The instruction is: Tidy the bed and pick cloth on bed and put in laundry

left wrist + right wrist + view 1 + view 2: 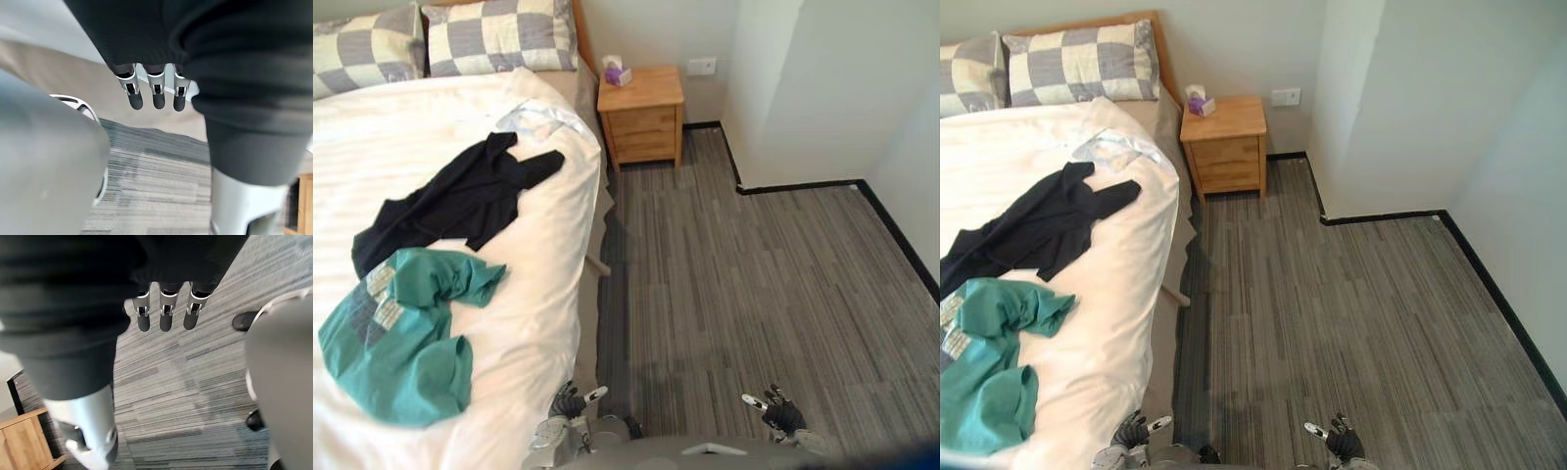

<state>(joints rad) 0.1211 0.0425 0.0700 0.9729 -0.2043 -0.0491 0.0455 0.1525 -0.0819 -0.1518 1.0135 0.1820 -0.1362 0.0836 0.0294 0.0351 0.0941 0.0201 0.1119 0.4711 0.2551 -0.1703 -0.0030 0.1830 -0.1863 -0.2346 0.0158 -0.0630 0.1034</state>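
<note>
A black garment (pixel 460 201) lies spread across the white bed (pixel 431 127), and a crumpled teal garment (pixel 401 333) lies nearer me on the same cover. My left hand (pixel 570 403) hangs low beside the bed's near corner, its fingers (pixel 154 93) relaxed and holding nothing. My right hand (pixel 781 411) hangs over the grey carpet to the right, well away from the bed, its fingers (pixel 165 317) also relaxed and empty. Both garments are well out from either hand.
Two checked pillows (pixel 499 37) rest against the headboard. A wooden nightstand (pixel 641 113) with a small tissue box (pixel 618 72) stands by the bed's far corner. Striped grey carpet (pixel 754 274) stretches to the right, bounded by white walls with black skirting (pixel 803 186).
</note>
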